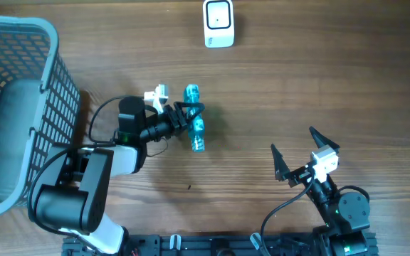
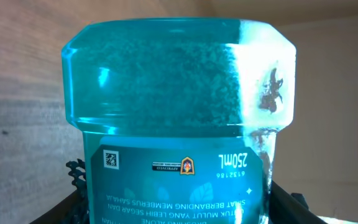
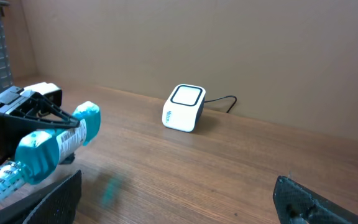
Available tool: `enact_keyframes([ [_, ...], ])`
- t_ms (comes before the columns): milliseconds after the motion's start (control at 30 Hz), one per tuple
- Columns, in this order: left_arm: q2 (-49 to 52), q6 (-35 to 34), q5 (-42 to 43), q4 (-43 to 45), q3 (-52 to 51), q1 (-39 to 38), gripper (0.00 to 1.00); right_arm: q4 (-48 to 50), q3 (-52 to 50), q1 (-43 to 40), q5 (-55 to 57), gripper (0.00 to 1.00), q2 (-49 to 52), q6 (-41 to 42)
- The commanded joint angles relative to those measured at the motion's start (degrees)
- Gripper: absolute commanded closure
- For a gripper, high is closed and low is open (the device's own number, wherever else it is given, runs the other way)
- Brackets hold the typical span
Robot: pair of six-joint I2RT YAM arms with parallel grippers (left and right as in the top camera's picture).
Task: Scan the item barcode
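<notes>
The bottle [image 2: 166,93] fills the left wrist view, its teal body close to the lens and its label print reading upside down there; a small square code shows on the label, and I can make out the barcode in the right wrist view. At the far left of the table [image 1: 333,71] stands a grey basket [image 1: 48,32], which plays no part at this point. Just right of it, the left pincer [image 1: 189,116] is clenched on the bottle across its middle. In the right wrist view the bottle appears to hang clear of the wood, with a faint blue cast on the surface beneath. The bottle lies crosswise to the pincer, roughly mid-table. Further right and toward the far edge sits the scanner [image 1: 218,23], well apart from the bottle, its square window facing up and slightly forward. At the right, the right pincer [image 1: 292,139] is released, jaws spread wide, holding nothing and near no object. I judge the pickup done and the carry to the scanner as the step in hand. The next move calls for bringing the bottle over the scanner's window and rolling it until the barcode faces down at that window, close enough to read. Since the barcode faces the right wrist camera, some turning may be needed.
</notes>
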Motion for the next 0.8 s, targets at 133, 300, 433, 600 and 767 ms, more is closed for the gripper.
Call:
enact_keyframes([
  [133, -1.33, -1.75, -2.25, -9.16, 0.07, 0.17, 0.96, 0.13, -0.07, -0.17, 0.57, 0.00, -0.57, 0.11],
  [300, -1.36, -5.64, -4.48, -12.48, 0.07, 0.15, 0.96, 0.13, -0.07, -0.17, 0.57, 0.00, -0.57, 0.11],
  [433, -1.36, -6.01, -4.79, -12.52, 0.07, 0.15, 0.96, 0.13, -0.07, -0.17, 0.57, 0.00, -0.57, 0.09],
  [600, -1.46, -21.07, -4.57, -10.47, 0.07, 0.15, 0.96, 0.13, -0.07, -0.17, 0.57, 0.00, -0.57, 0.11],
  [767, -3.15, -36.92, -4.98, -5.05, 0.07, 0.17, 0.96, 0.13, -0.07, -0.17, 0.57, 0.00, -0.57, 0.11],
])
